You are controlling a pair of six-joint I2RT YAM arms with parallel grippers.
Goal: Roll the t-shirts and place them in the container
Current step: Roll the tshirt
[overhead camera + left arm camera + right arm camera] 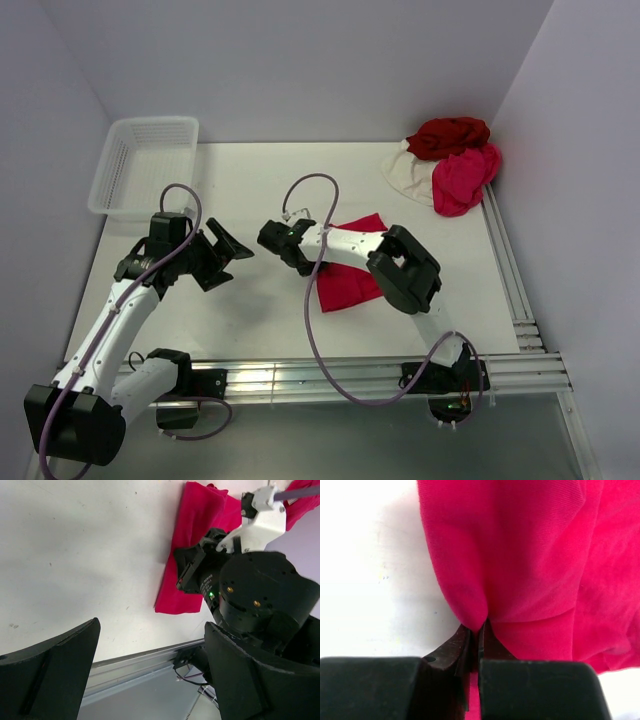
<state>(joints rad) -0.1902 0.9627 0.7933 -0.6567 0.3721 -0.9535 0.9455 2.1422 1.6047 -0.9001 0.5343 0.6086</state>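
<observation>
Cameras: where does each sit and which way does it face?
Top external: above and behind the bases, looking down at the table; left arm, right arm show.
Left wrist: on the left arm, looking across at the right arm and crimson t-shirt; open left end effector shows.
Right wrist: close over that t-shirt; right end effector pinches it.
Shared: all see the crimson t-shirt.

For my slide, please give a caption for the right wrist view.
The right gripper pinches a fold of the crimson t-shirt.
</observation>
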